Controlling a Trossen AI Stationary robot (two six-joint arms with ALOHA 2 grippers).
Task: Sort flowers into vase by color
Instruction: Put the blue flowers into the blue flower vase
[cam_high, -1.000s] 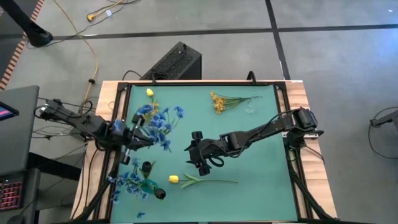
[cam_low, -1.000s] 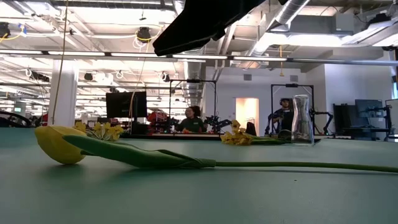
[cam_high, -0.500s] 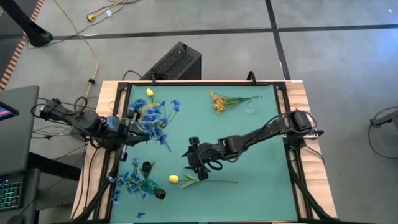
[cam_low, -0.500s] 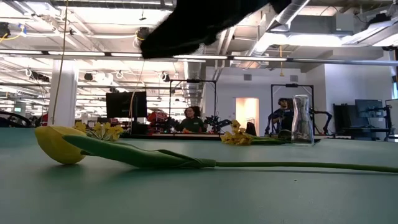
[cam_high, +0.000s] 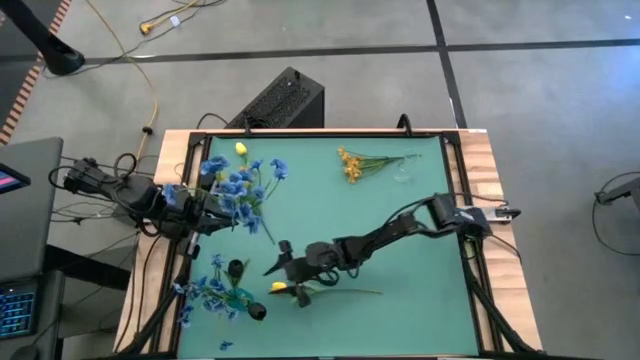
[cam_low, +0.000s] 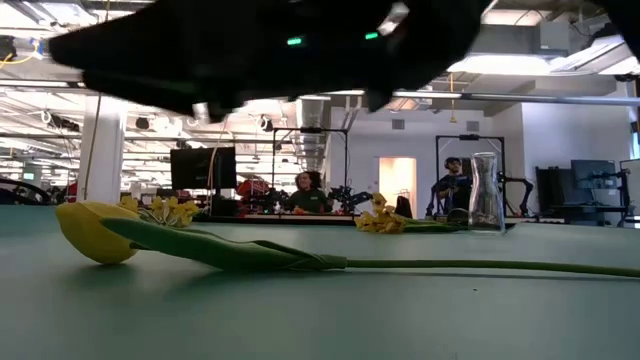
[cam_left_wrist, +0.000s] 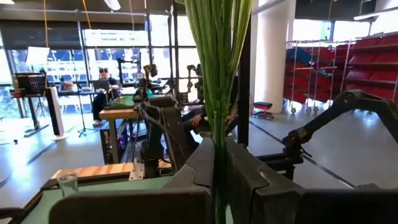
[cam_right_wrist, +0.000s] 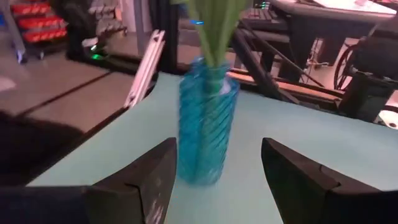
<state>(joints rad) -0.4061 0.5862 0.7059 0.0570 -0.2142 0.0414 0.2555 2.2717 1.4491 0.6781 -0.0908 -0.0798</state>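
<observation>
Blue vase (cam_right_wrist: 207, 127) holds stems. Left gripper (cam_left_wrist: 219, 171) pinches blue flowers (cam_high: 232, 186) beyond it. Right gripper (cam_high: 285, 276), fingers spread, over yellow tulip (cam_low: 100, 232). Yellow sprigs (cam_high: 352, 163) unsorted by clear vase (cam_low: 485, 192).

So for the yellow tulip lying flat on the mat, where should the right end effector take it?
Probably at the thin bare stem, coming straight down. The yellow tulip lies flat, and the right end effector, fingers open, hovers near its head, where bud and leaf look bulkier and easier to crush.
</observation>
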